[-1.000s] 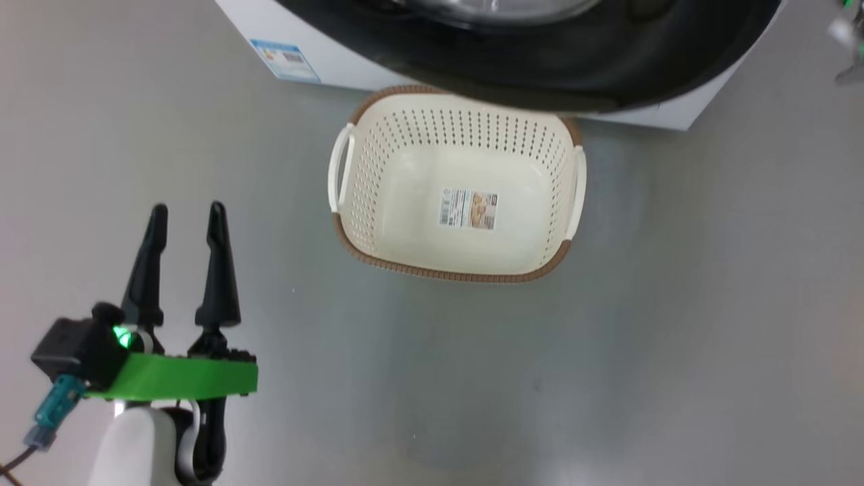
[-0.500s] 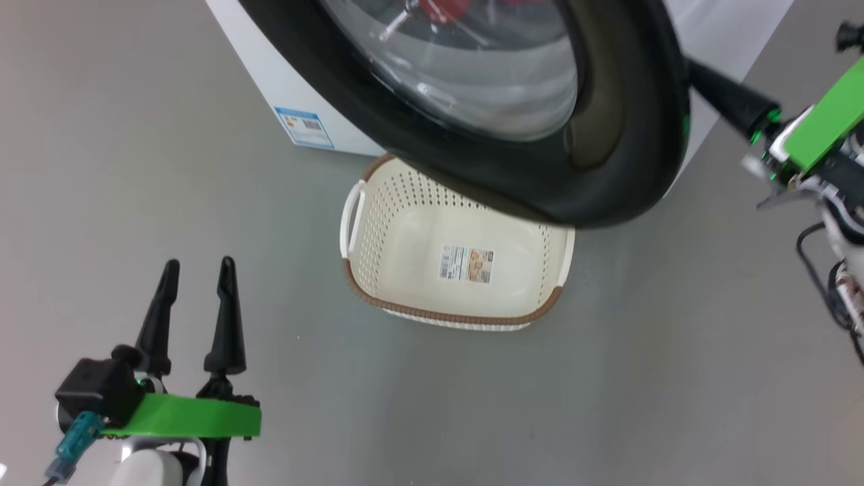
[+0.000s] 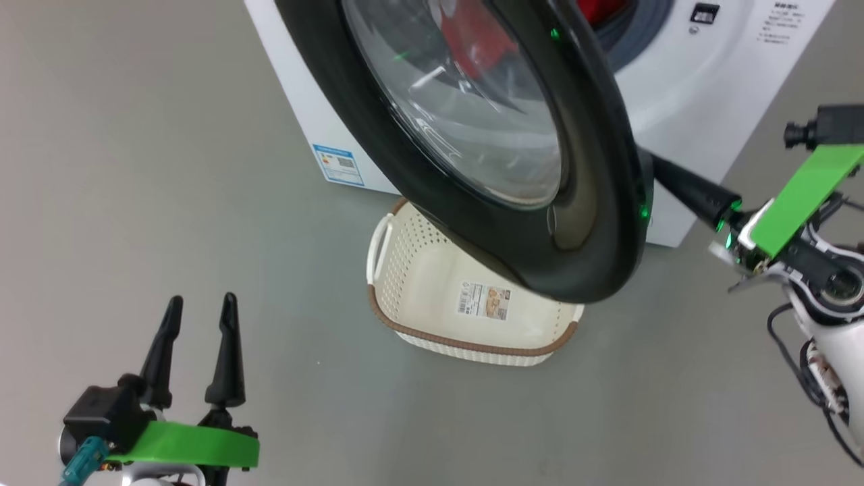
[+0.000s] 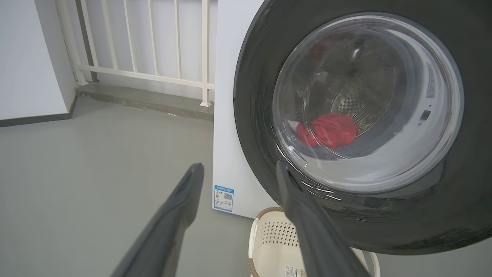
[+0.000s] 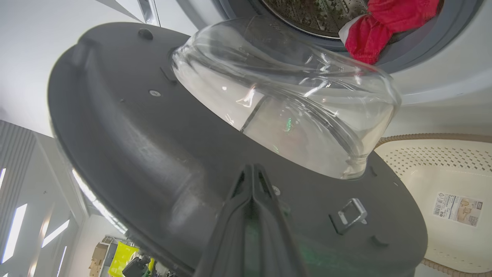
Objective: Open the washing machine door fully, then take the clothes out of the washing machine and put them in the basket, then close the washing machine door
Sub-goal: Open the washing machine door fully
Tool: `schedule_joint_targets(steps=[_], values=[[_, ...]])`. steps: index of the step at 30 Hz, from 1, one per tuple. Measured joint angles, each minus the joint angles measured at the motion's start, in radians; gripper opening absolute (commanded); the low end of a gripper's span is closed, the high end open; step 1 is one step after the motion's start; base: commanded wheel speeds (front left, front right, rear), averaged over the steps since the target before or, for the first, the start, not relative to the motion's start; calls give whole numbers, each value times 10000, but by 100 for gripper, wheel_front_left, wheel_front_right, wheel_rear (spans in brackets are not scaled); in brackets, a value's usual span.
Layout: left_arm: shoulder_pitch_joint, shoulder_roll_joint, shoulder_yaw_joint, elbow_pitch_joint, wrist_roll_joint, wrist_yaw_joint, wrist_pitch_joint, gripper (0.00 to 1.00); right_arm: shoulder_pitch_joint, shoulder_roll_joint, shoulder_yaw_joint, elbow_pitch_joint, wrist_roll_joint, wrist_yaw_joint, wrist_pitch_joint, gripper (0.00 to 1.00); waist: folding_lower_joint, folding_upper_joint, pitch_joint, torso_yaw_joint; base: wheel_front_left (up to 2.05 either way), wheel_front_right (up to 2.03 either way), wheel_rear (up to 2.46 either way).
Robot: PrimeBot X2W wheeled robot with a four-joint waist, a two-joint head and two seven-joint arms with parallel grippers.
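Right gripper (image 5: 251, 169) clenched on nothing, tips against the inner face of the washing machine door (image 5: 134, 146)

Its fingers point left at the door, which stands partly open above the basket (image 3: 466, 341); this arm is nearer, so the widening push likely runs leftward; the left gripper (image 3: 202, 298) hangs spread, well apart; the clothes (image 5: 388, 23) lie just inside the opening of the washing machine (image 3: 682, 94).

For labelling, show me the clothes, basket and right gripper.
the clothes (image 5: 384, 27): right wrist view, red bundle's middle.
the basket (image 3: 466, 345): head view, brown front rim.
the right gripper (image 5: 252, 169): right wrist view, between fingertips.
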Motion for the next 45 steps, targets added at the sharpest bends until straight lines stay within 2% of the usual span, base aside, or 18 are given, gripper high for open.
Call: schedule_joint_targets(steps=[19,31,45], values=[[463,251,-174,303,75,0,0,100,2072,725,-295,-959,-15,0,240,0,0,0,-1007,894,0,0,0],[504,382,-299,389,75,0,0,100,2476,1243,-337,-1047,-197,0,556,0,0,0,-1351,1472,0,0,0],[638,380,-272,451,75,0,0,100,2467,1662,-238,-949,-518,0,821,0,0,0,-1484,1746,0,0,0]])
